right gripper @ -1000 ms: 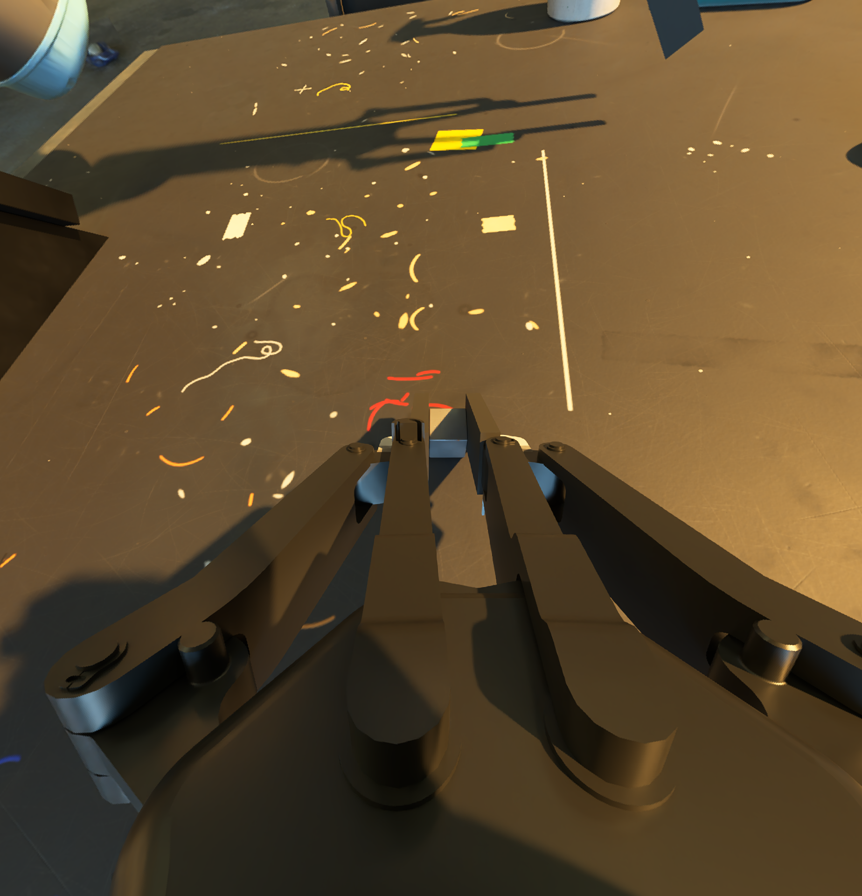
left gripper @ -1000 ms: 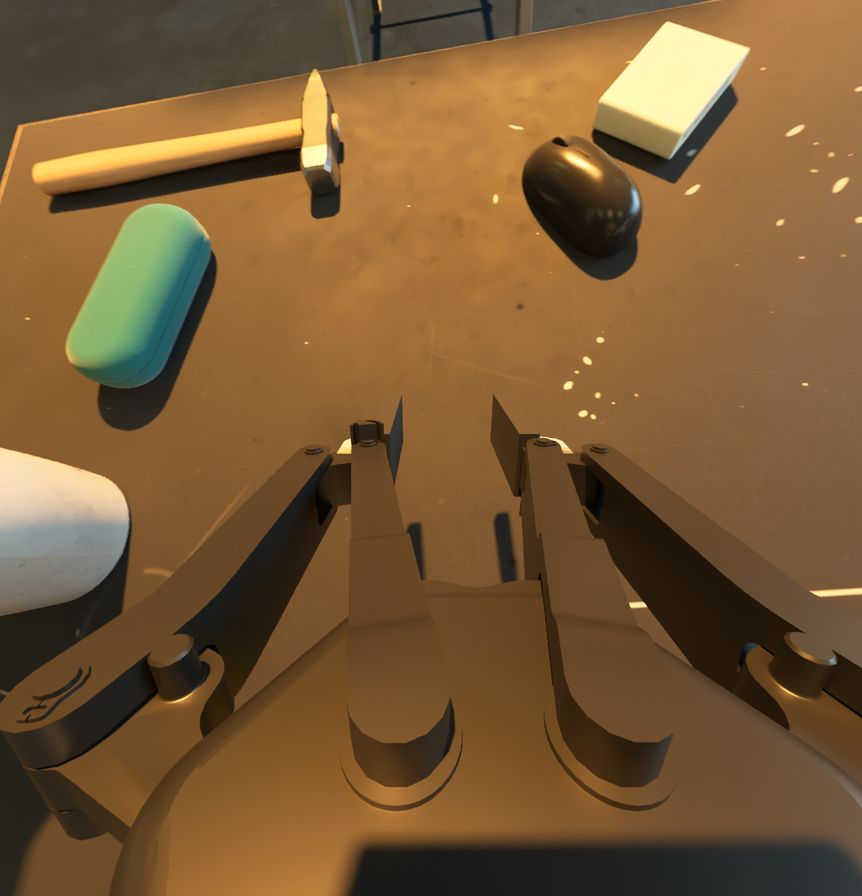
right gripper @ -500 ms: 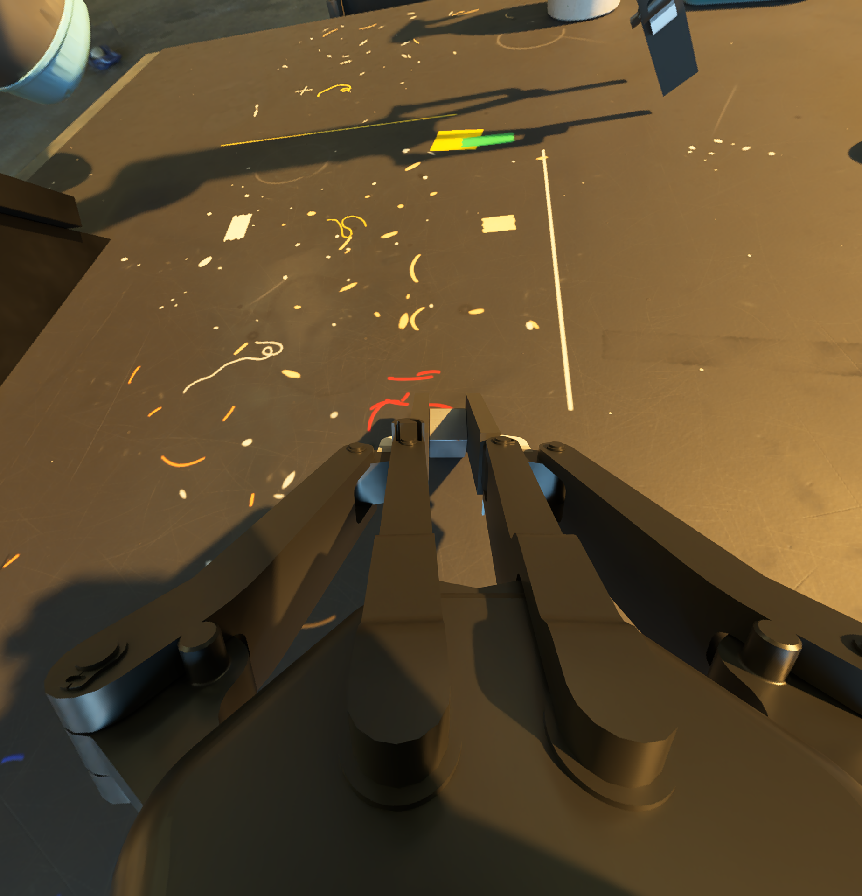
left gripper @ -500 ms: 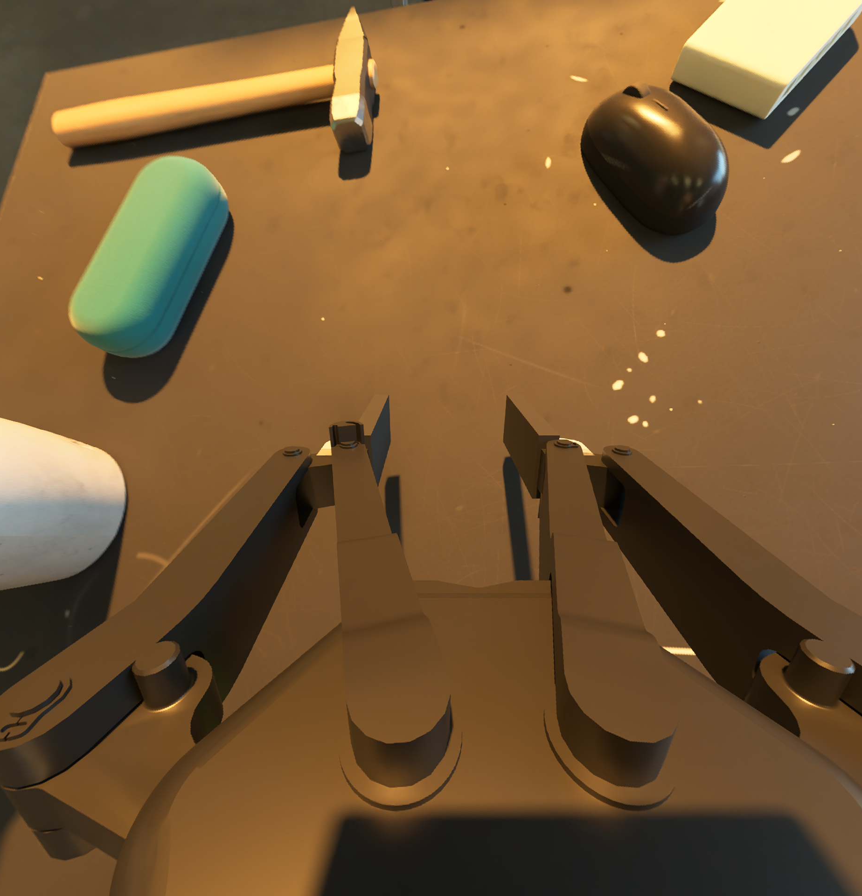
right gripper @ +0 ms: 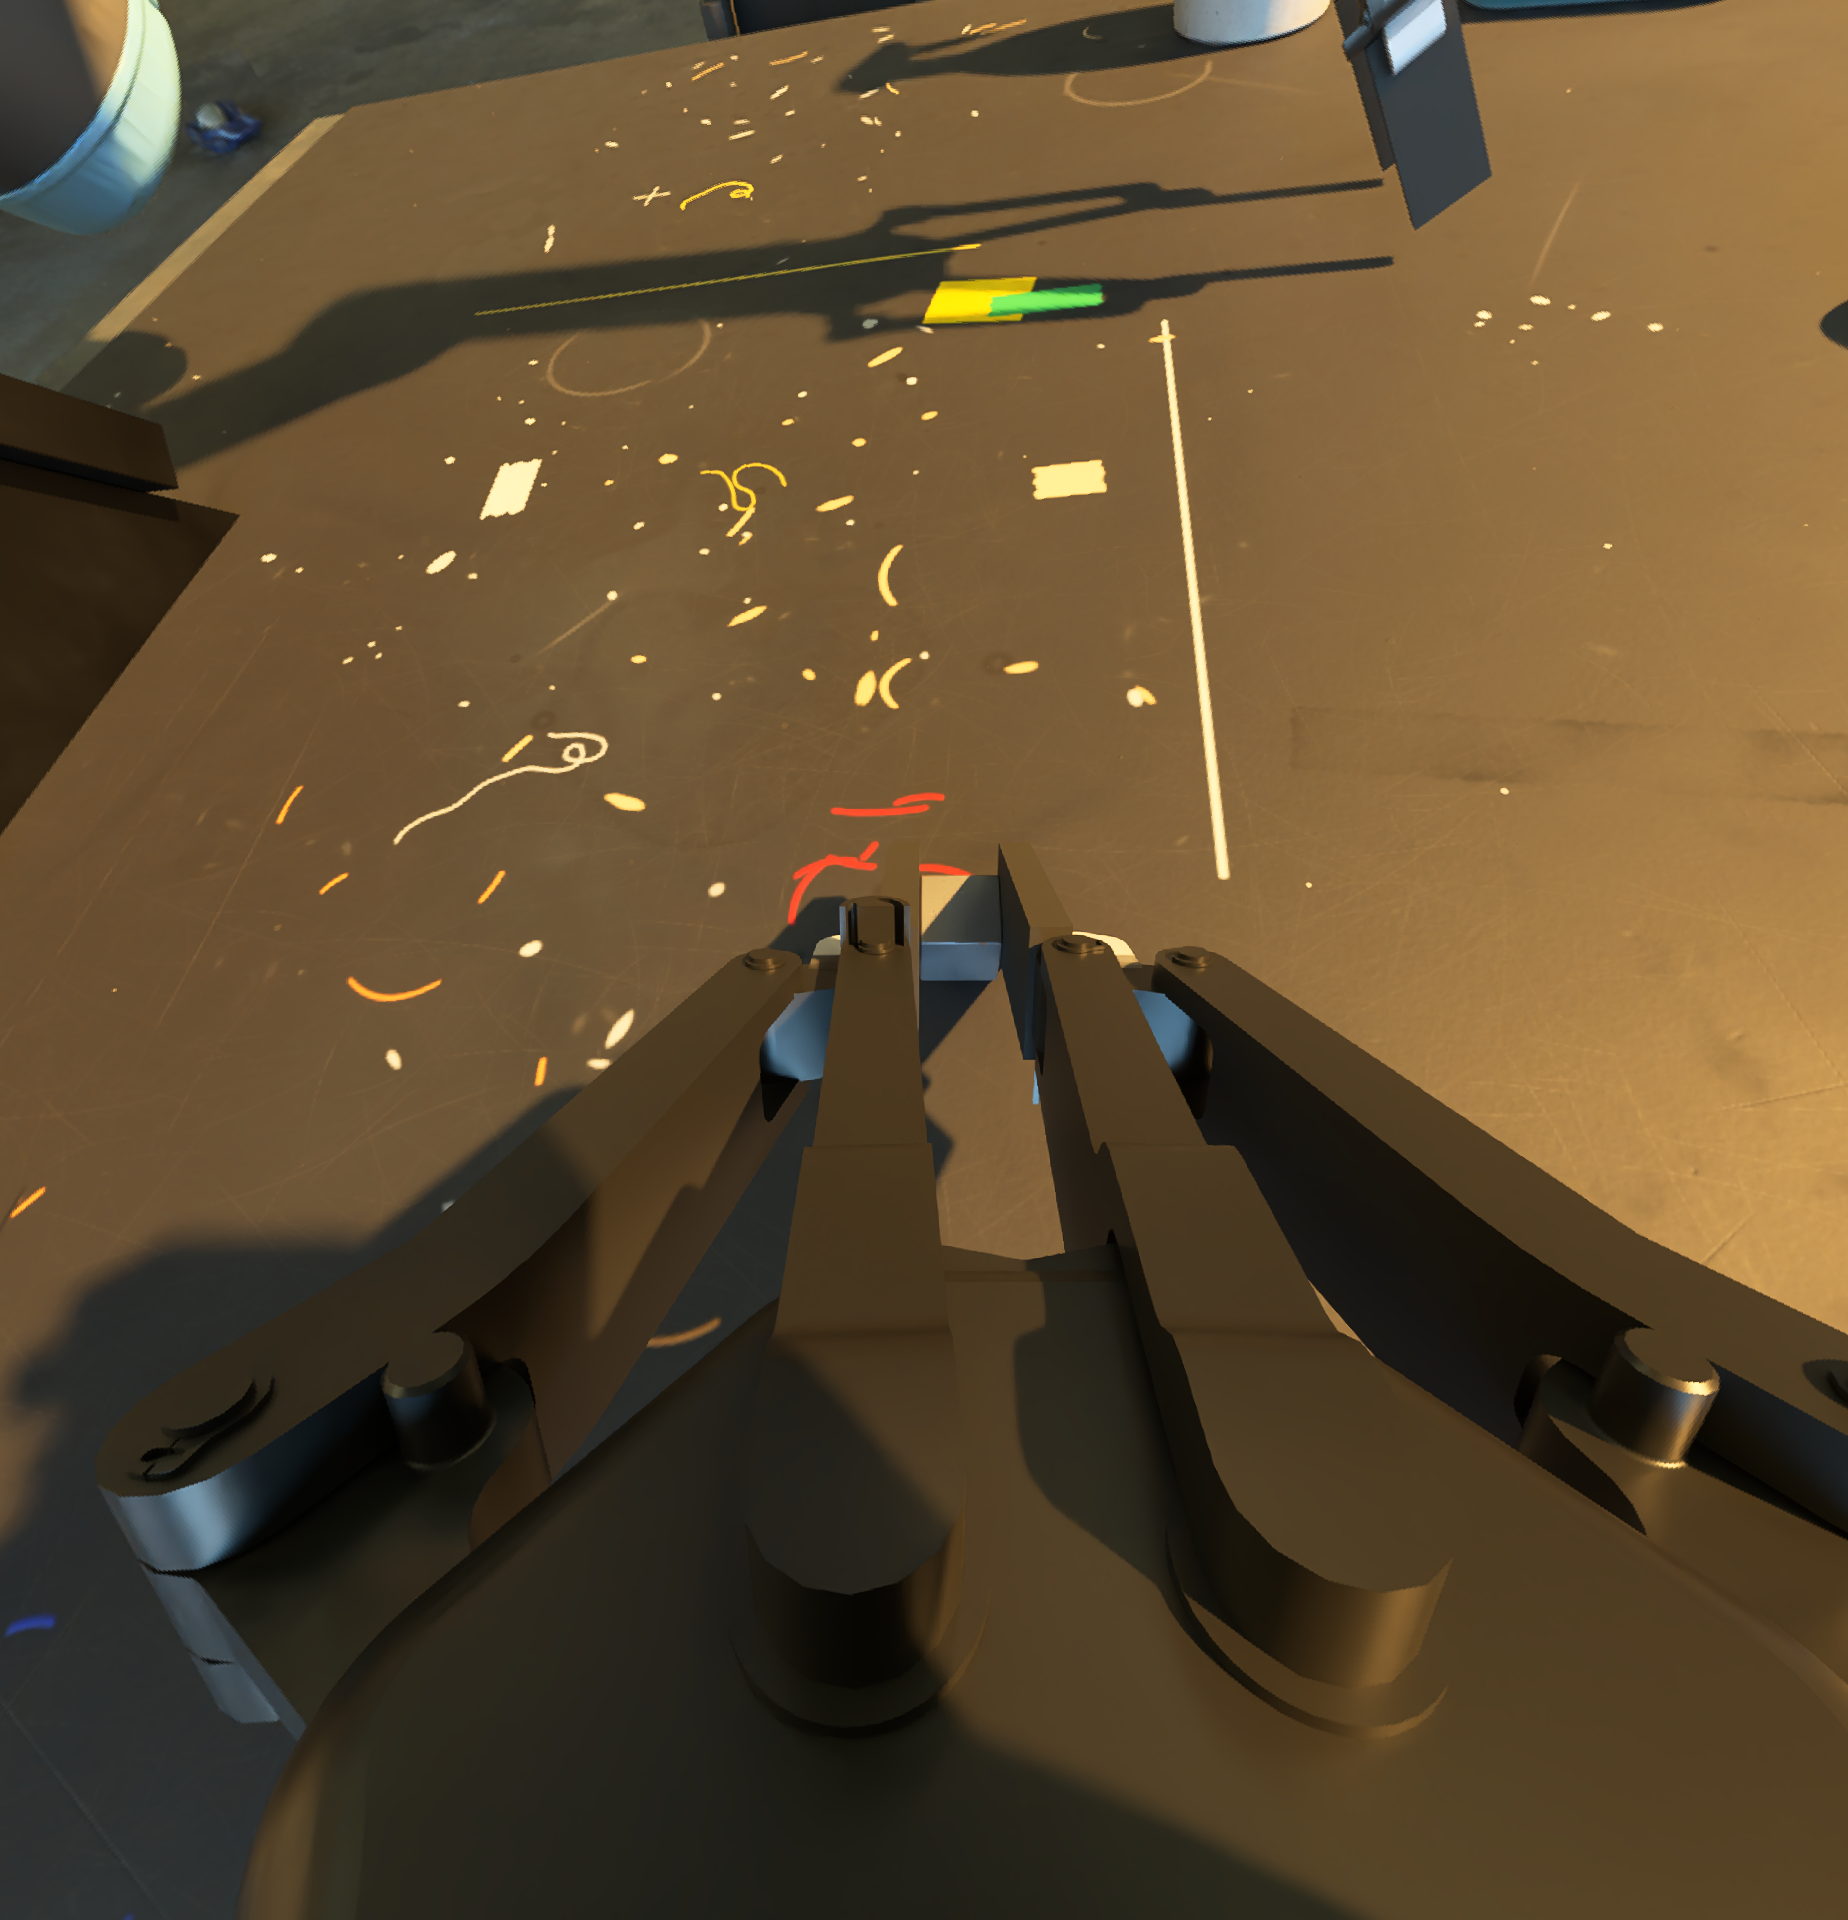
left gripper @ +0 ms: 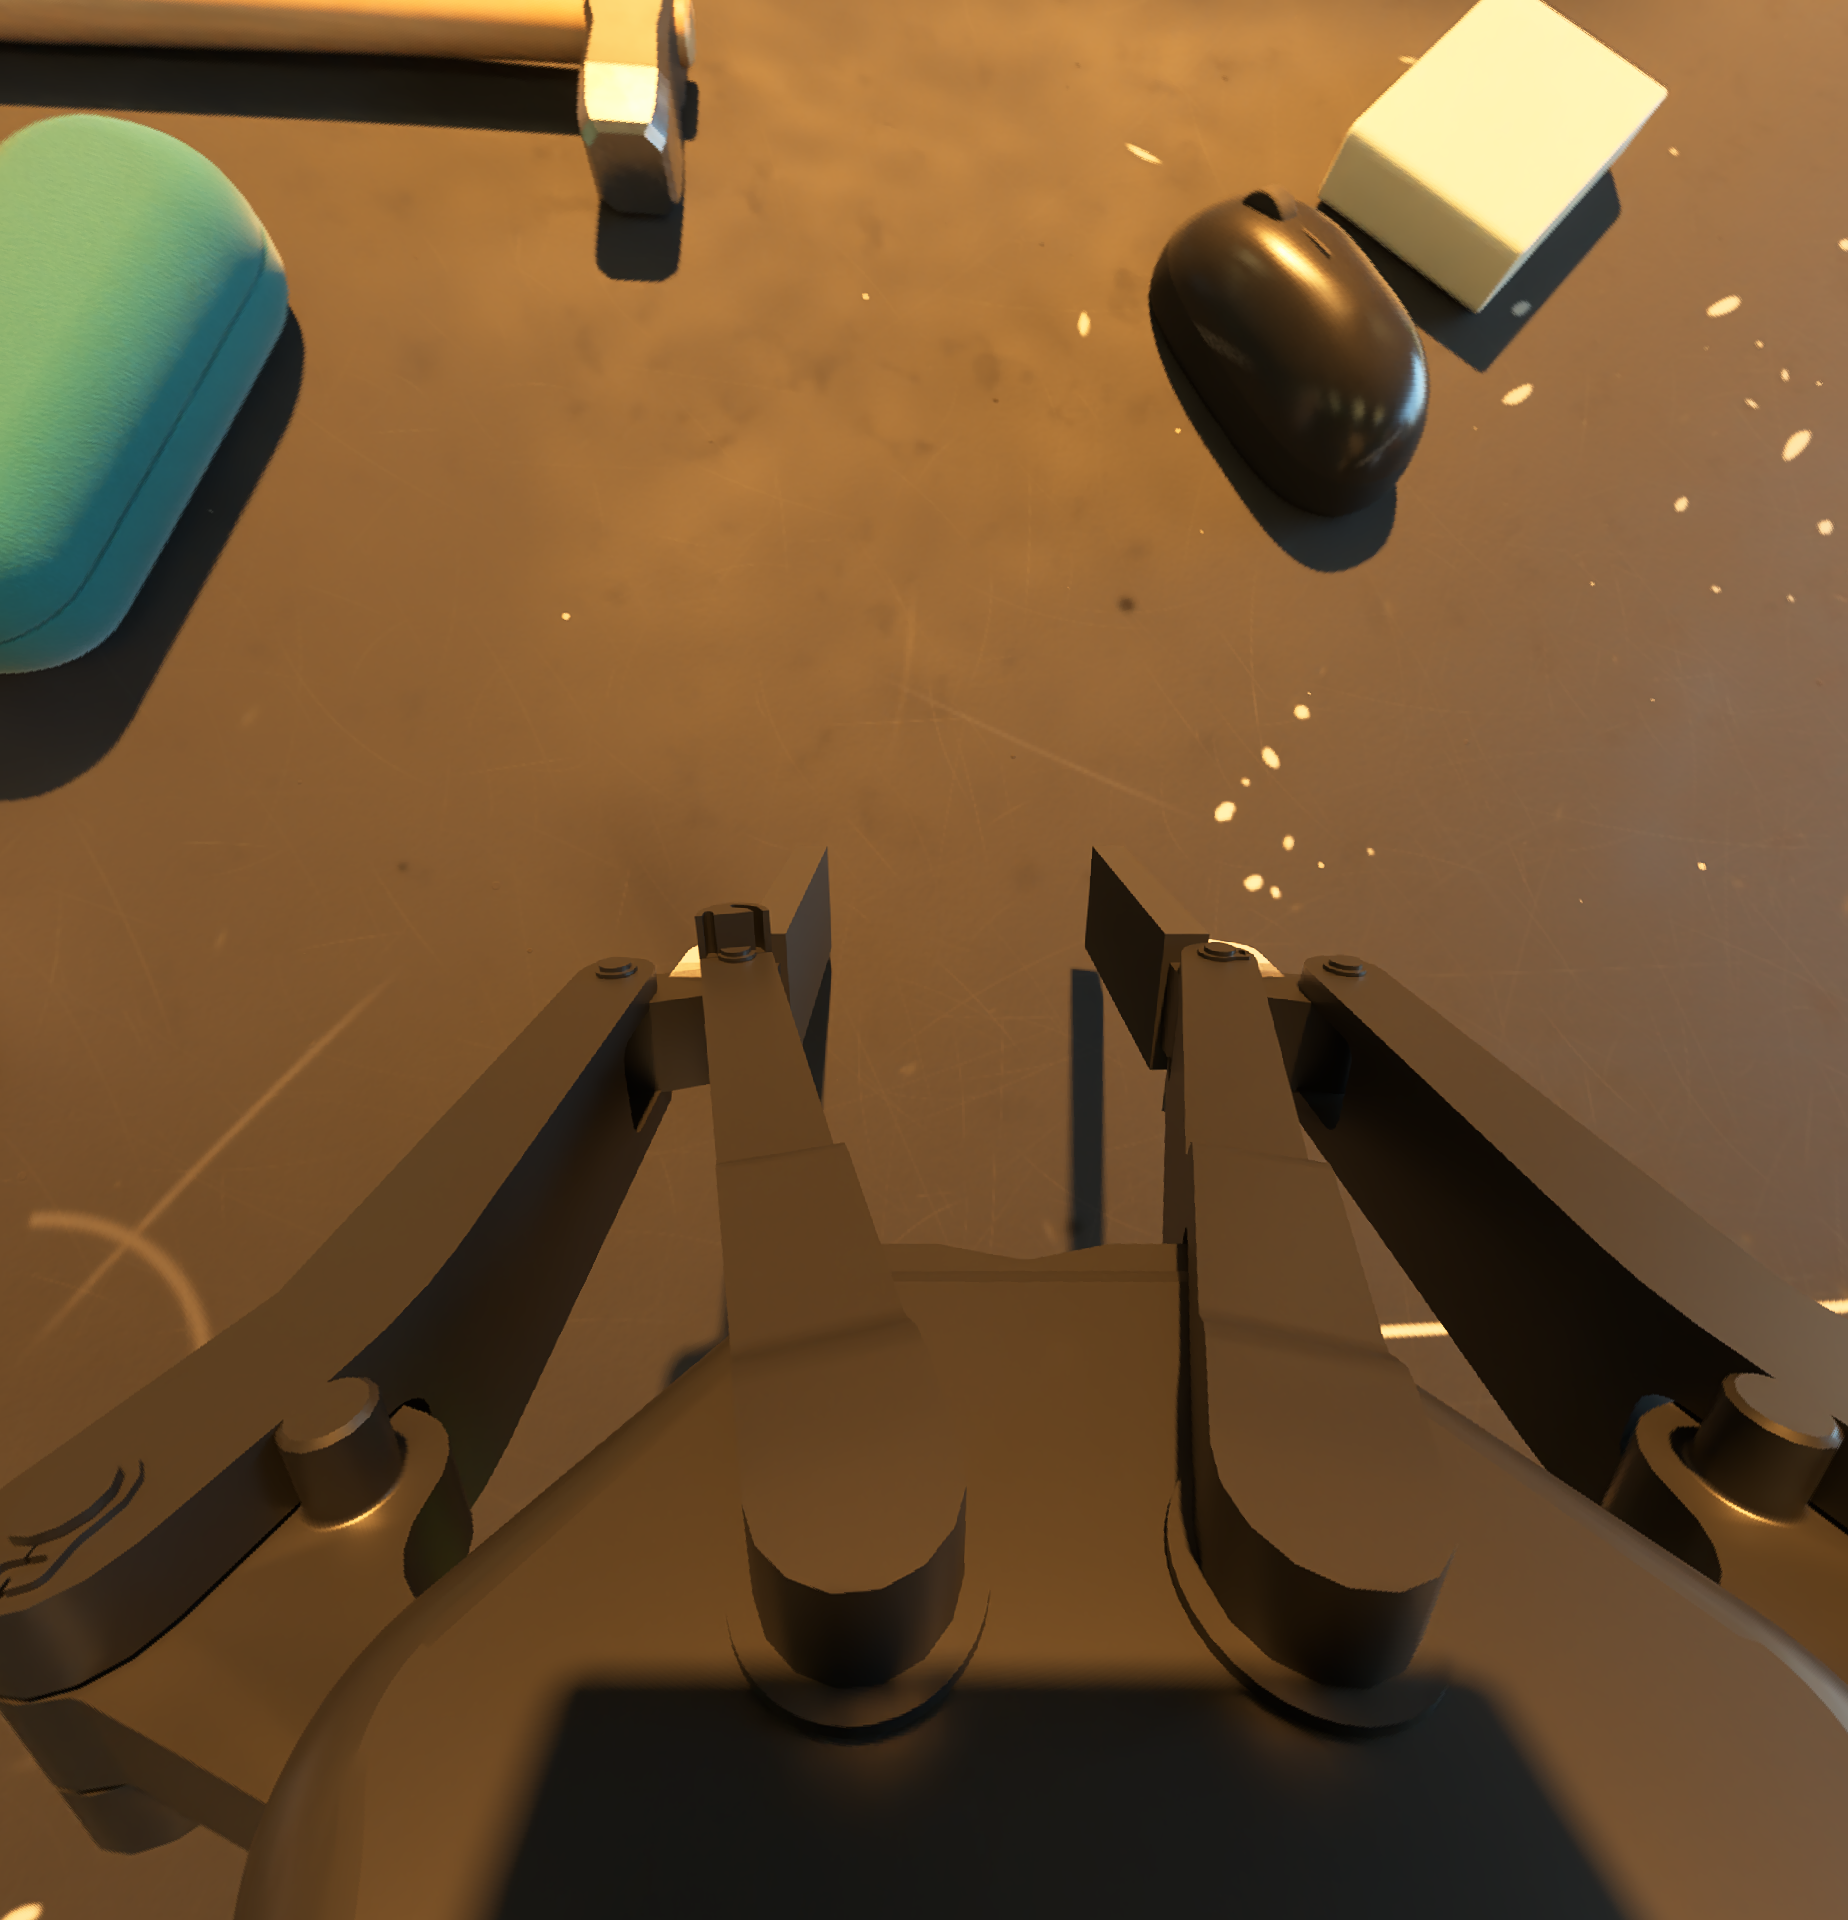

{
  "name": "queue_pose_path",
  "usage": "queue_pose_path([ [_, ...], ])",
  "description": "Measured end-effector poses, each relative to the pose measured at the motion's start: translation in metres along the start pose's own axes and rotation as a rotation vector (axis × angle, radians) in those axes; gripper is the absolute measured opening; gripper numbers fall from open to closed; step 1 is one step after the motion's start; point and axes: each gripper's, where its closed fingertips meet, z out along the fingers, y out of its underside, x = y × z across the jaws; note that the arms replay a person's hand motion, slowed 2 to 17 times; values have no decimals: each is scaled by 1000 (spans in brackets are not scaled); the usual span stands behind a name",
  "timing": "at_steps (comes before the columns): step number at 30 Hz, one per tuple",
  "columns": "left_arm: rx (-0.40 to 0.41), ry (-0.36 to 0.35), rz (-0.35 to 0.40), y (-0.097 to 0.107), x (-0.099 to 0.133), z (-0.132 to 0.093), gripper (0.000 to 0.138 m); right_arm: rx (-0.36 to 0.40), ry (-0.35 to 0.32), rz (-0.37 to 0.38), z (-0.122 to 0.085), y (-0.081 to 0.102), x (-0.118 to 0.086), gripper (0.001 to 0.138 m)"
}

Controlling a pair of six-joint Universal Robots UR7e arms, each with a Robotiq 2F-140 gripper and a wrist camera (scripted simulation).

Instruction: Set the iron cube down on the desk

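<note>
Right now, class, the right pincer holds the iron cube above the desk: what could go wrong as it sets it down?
1. The right pincer grips the iron cube only near its fingertips; a heavy cube might slip before it reaches the desk.
2. The cube hides between the fingers, so its height above the desk is unclear; opening too early could drop it.
3. The left pincer is open above bare desk, between a green case and a black mouse; a wide swing could knock them.
</note>
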Motion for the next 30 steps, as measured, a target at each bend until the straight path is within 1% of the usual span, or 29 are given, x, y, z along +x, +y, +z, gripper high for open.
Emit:
queue_pose_path([
  [15,-143,92,94,23,15,-14,65,1,-6,7,0,0,0,20],
  [24,-229,148,139,38,25,-24,52,1,-9,10,0,0,0,20],
  [30,-270,175,170,44,31,-31,51,1,-10,11,0,0,0,20],
])
